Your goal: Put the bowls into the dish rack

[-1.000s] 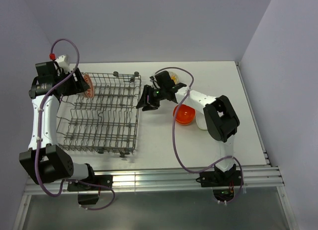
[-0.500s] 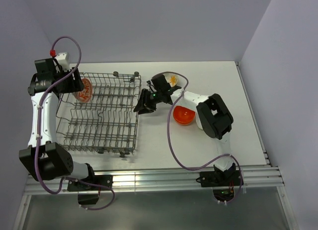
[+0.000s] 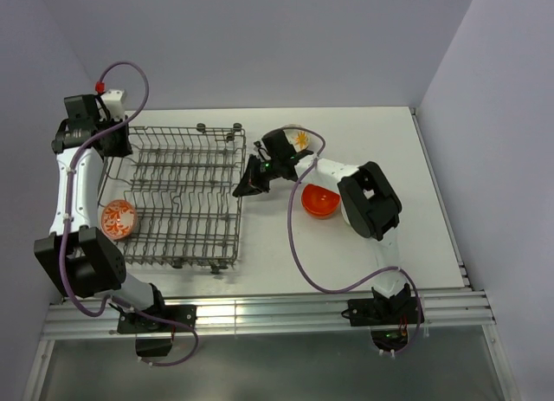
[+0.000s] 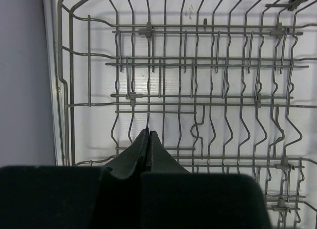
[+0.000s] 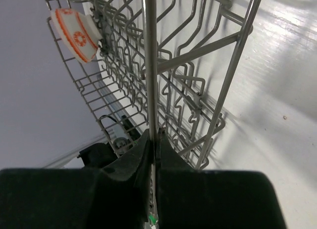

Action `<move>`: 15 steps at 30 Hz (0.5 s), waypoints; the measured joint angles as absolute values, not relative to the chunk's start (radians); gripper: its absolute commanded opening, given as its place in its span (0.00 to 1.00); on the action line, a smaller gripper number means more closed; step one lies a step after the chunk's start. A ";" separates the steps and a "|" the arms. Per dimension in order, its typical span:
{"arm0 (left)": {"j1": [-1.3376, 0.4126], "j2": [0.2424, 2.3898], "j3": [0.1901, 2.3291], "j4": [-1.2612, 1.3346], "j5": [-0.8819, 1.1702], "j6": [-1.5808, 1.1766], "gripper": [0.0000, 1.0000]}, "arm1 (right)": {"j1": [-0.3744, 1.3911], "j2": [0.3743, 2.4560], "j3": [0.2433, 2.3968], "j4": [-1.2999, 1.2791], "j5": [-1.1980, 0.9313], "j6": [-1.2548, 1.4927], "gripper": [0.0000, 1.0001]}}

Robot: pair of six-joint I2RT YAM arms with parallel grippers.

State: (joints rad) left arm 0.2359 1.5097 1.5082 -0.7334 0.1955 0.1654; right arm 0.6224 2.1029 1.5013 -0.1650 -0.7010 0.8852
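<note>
Overhead and wrist views, loading of bowls. The dish rack (image 3: pixel 177 193) stands on the left half of the desk (image 3: pixel 407 167).

(a) Left arm (image 3: pixel 69 202): it rises from its base at the near left corner. The forearm runs along the rack's left side and the wrist sits over the far left corner. The left gripper (image 4: pixel 147 133) is pressed fully together with nothing between its fingers. It points down over the tines close to the rack's left wall.

(b) Right arm (image 3: pixel 370 200): it is folded at the elbow beside the orange bowl (image 3: pixel 318 201), with the forearm stretched leftward across the desk. The right gripper (image 5: pixel 152 136) is clamped on a wire of the rack's right wall. The wire runs straight up between the closed fingers in the right wrist view.

(c) Bowls: a patterned bowl (image 3: pixel 118 219), pale with red-orange rings and motifs, sits upright at the rack's left wall. It is inside the wires. The orange bowl sits upright on the desk, right of the rack. A pale bowl (image 3: pixel 299 139) with an orange motif stands on the desk behind the right wrist, partly hidden.
</note>
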 measured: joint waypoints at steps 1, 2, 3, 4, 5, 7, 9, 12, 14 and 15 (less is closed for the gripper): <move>0.236 1.514 1.508 -0.739 0.200 0.169 0.10 | 0.622 2.104 1.501 -0.167 -0.700 0.884 0.00; 0.236 1.517 1.508 -0.747 0.209 0.177 0.28 | 0.622 2.104 1.501 -0.167 -0.702 0.884 0.00; 0.236 1.520 1.508 -0.756 0.215 0.191 0.34 | 0.622 2.104 1.502 -0.166 -0.701 0.883 0.00; 0.236 1.522 1.508 -0.766 0.223 0.194 0.39 | 0.622 2.104 1.502 -0.165 -0.701 0.882 0.00; 0.237 1.523 1.508 -0.777 0.229 0.203 0.43 | 0.622 2.104 1.502 -0.166 -0.701 0.882 0.00; 0.239 1.523 1.509 -0.806 0.242 0.228 0.49 | 0.622 2.104 1.502 -0.167 -0.701 0.882 0.00; 0.242 1.523 1.513 -0.839 0.247 0.250 0.49 | 0.622 2.104 1.502 -0.168 -0.700 0.879 0.00; 0.249 1.523 1.516 -0.901 0.247 0.302 0.53 | 0.622 2.104 1.504 -0.175 -0.696 0.876 0.07; 0.253 1.523 1.509 -0.941 0.248 0.339 0.57 | 0.622 2.104 1.506 -0.179 -0.696 0.874 0.10; 0.255 1.521 1.497 -0.963 0.248 0.366 0.58 | 0.622 2.104 1.507 -0.182 -0.695 0.873 0.15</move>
State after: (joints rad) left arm 0.2546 1.5208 1.4975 -0.9630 0.2481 0.3664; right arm 0.6224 2.1040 1.5070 -0.1822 -0.6949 0.8734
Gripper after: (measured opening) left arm 0.553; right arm 0.100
